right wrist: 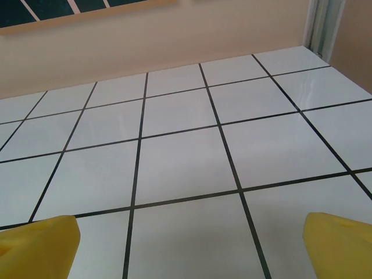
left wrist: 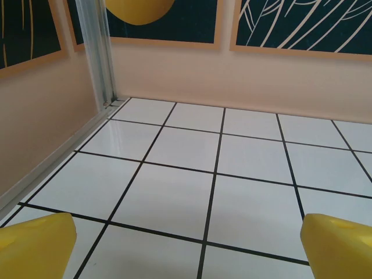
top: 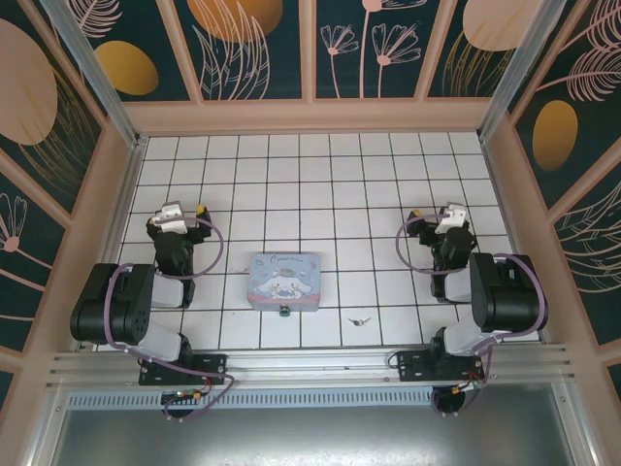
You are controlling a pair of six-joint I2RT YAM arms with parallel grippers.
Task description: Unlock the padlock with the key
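In the top view the tiny padlock [top: 283, 312] hangs at the near edge of a pale blue cartoon-printed tin box [top: 284, 281], near the middle of the tiled floor. The small dark key [top: 360, 319] lies flat on a tile about two tiles to the right of the padlock. My left gripper [top: 182, 212] [left wrist: 195, 250] is off to the left of the tin, open and pointing toward the back wall. My right gripper [top: 448, 214] [right wrist: 192, 247] is to the right, also open. Between the yellow fingertips [left wrist: 40, 244] [right wrist: 40, 244] of each there is just bare tile.
Peach walls with dark floral panels enclose the white tiled floor [top: 330, 184] on three sides. A metal post [left wrist: 99, 52] stands in the back left corner. An aluminium rail [top: 310, 367] runs along the near edge by the arm bases.
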